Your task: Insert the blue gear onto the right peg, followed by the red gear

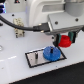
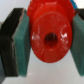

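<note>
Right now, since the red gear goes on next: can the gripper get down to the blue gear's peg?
Probably yes. The gripper, shut on the red gear, hangs above and to the exterior view's right of the blue gear; nothing stands between them.

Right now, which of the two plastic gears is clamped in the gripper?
The small red plastic gear, pinched between the teal fingers of the gripper. The wider blue plastic gear lies apart on the grey black-rimmed plate.

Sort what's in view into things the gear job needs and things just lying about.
Job: red gear held in the gripper; blue gear on the grey plate; a free peg.
Lying about: small beige part.
</note>
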Controlling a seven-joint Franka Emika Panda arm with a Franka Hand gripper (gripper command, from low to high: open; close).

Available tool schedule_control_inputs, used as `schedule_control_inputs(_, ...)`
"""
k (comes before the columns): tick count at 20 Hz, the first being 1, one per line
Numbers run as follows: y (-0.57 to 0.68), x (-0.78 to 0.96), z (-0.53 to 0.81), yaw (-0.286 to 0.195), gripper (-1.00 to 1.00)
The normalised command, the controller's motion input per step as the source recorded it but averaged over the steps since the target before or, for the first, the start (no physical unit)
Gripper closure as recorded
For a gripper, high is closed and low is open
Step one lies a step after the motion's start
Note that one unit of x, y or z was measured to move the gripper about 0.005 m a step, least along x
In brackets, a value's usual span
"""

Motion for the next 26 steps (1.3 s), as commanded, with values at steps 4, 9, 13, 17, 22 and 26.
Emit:
schedule_control_inputs(4,-0.21,0.00,-0.11,0.000,1.00)
schedule_control_inputs(9,-0.26,0.05,-0.26,0.000,1.00)
schedule_control_inputs(13,-0.26,0.07,-0.27,0.000,1.00)
schedule_control_inputs(17,-0.20,0.02,-0.23,0.000,1.00)
schedule_control_inputs(22,-0.02,0.00,0.27,0.000,1.00)
schedule_control_inputs(26,0.00,0.00,0.36,0.000,1.00)
